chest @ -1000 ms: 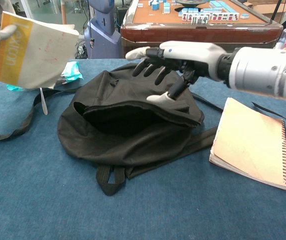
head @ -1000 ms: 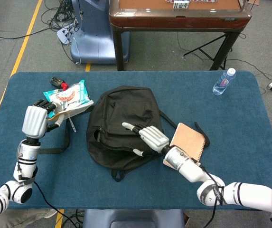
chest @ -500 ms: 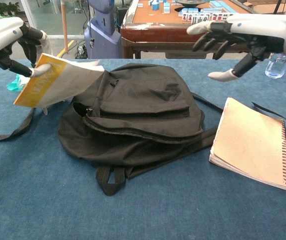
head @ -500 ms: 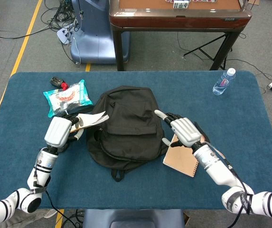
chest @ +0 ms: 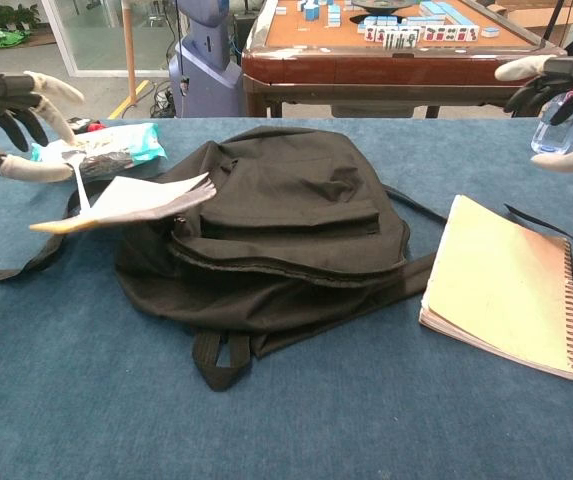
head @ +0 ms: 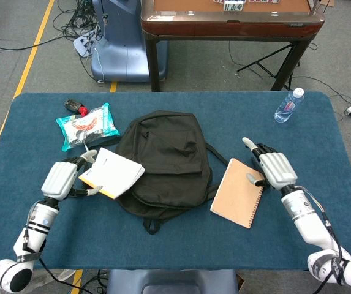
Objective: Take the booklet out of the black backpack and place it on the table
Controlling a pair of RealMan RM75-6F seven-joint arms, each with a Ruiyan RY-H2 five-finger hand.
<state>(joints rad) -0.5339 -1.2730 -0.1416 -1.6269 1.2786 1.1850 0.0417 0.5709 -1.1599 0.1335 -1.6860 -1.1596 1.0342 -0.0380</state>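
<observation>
The black backpack [head: 163,159] [chest: 286,220] lies flat in the middle of the blue table, its opening fallen closed. The white booklet with a yellow edge [head: 111,173] [chest: 121,200] lies half on the backpack's left edge, half over the table. My left hand [head: 62,177] [chest: 11,110] hovers just left of the booklet with its fingers spread and nothing in it. My right hand [head: 272,166] [chest: 566,90] is raised at the right, also spread and empty, beside a brown spiral notebook [head: 239,191] [chest: 501,285].
A pack of wet wipes [head: 86,125] [chest: 116,145] and a small red and black object [head: 76,107] lie at the back left. A water bottle [head: 288,105] stands at the back right. Backpack straps [chest: 16,268] trail across the table on the left.
My left hand brought the booklet down from the air onto the backpack's left edge and let it go. My right hand left the backpack and drew back to the right.
</observation>
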